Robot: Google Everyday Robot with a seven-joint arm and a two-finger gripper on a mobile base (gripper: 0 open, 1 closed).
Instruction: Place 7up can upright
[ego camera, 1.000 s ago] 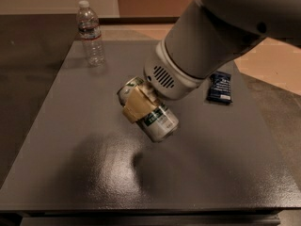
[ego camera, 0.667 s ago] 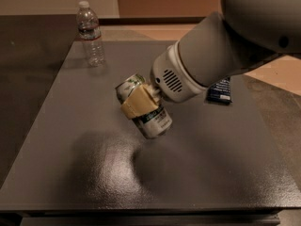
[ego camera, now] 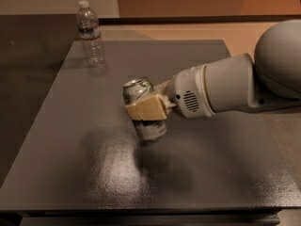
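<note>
The near edge of the dark grey desk (ego camera: pixel 56 187) ran across the bottom of the view. Its front part showed a dull sheen, with a darker shadow patch just below the middle. Above that shadow, near the middle of the desk, the can (ego camera: pixel 151 128) sat in the grip of the hand (ego camera: pixel 145 109). The hand was closed on the can: a tan finger (ego camera: pixel 149 108) lay across its front at about mid-height and hid much of the label, while the other finger was partly in sight behind it. The can was close to upright but tilted, its silver top leaning up and to the left of the view and its bottom lower and to the right. Some green showed above the finger and pale metal below it. Whether the bottom touched the desk or hung just over it could not be told. The white, rounded arm (ego camera: pixel 230 88) reached in roughly level from the right edge, with a small vent grille just beside the hand. Farther back, near the far left corner of the desk, a clear plastic bottle (ego camera: pixel 90 36) with a white cap stood upright, well apart from the can. Beyond the far edge lay a tan floor and a brownish wall.
</note>
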